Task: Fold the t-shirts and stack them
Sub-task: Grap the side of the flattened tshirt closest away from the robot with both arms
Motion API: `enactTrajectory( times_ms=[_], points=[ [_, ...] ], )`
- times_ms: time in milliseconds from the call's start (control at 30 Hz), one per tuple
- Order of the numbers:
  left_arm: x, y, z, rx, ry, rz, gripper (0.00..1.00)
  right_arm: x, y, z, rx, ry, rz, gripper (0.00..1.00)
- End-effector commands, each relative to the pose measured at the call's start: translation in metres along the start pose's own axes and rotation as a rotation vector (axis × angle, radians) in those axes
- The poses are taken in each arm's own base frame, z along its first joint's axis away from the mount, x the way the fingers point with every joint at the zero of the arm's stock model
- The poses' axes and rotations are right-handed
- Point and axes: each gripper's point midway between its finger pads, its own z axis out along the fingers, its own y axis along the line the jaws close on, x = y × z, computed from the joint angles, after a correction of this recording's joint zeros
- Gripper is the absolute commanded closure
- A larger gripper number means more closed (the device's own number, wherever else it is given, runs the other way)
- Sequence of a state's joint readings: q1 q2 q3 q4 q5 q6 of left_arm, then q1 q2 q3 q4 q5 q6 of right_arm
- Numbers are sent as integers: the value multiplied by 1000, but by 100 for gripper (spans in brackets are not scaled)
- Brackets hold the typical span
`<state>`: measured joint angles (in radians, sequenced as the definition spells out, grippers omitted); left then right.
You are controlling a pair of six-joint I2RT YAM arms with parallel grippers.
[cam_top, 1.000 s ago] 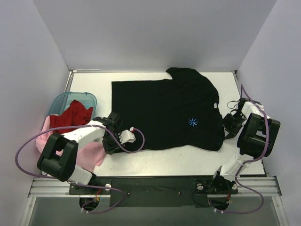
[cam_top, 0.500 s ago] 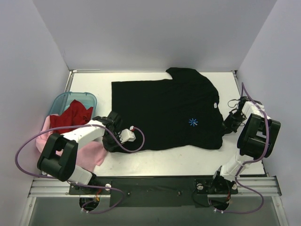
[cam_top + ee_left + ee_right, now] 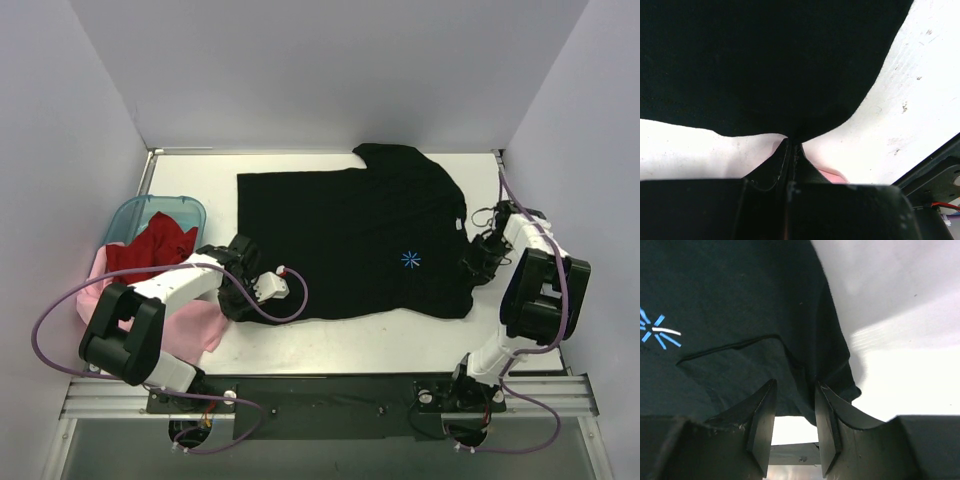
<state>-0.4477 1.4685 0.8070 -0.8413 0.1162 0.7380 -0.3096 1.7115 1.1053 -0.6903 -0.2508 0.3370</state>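
Black shirt (image 3: 350, 240) flat mid-bench (image 3: 400, 335), both your claws at its edges.
L claw (image 3: 791, 142) is pressed together, pinching the shirt's near-left hem. R claw (image 3: 794, 387) is spread, w/ the right-side hem between its fingers. Red shirt (image 3: 155, 245) sits in the tub (image 3: 125, 215); pink shirt (image 3: 195, 325) lies beside it.

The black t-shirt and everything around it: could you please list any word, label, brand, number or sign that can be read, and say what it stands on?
Readable words, numbers or brand names: none in any view.
Only sign: a light-blue starburst print on the chest of the black t-shirt; it holds no letters.
The red t-shirt, the pale pink t-shirt and the teal tub: no markings visible.
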Motion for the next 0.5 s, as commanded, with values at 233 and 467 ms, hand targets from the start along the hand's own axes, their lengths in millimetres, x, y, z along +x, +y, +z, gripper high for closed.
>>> enactTrajectory(
  times_ms=[233, 467],
  points=[
    [-12, 6, -12, -24, -59, 9, 100, 9, -11, -7, 193, -26, -107, 72],
    [-11, 3, -9, -13, -61, 3, 100, 27, -14, -15, 210, -35, -136, 66]
  ],
)
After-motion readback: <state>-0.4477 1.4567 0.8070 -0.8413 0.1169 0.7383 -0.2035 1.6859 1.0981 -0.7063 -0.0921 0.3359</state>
